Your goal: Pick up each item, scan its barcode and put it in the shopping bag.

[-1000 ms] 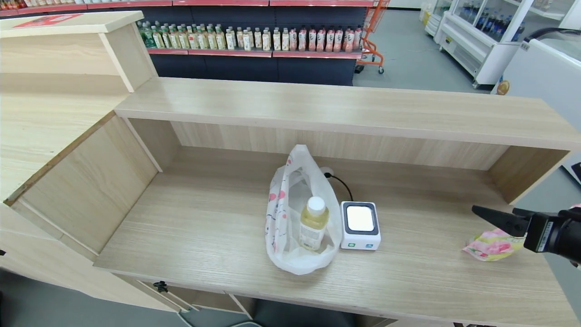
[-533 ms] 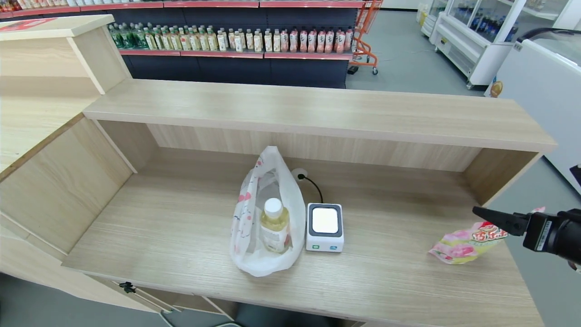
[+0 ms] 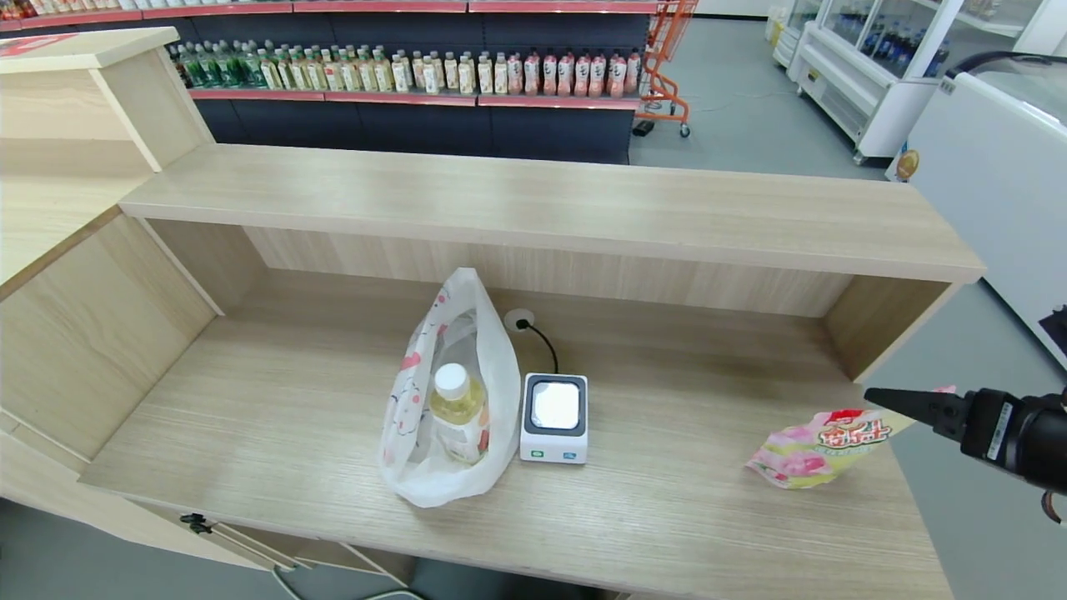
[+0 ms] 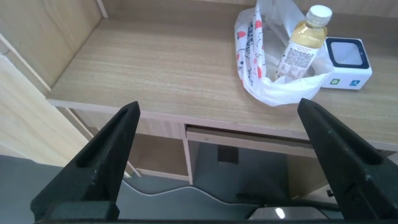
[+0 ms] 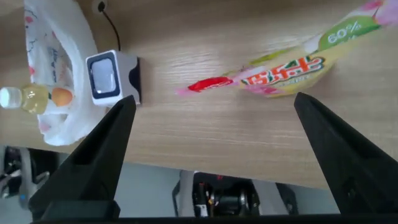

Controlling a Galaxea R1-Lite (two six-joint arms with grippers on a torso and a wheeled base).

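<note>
snack pouch [image 3: 821, 446] lying on worktop [image 3: 667, 517], looking light, soft, crinkly, slippy. prob best grabbing flat sealed edge. r gripper [image 3: 875, 396] hanging near it, wide open. l gripper [image 4: 217, 107] open too, empty.

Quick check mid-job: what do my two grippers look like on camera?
Both are matte black. The left gripper has two long, wedge-shaped fingers narrowing toward the tips; the right gripper matches. In the head view, the black body behind the right gripper carries a small white label.
</note>
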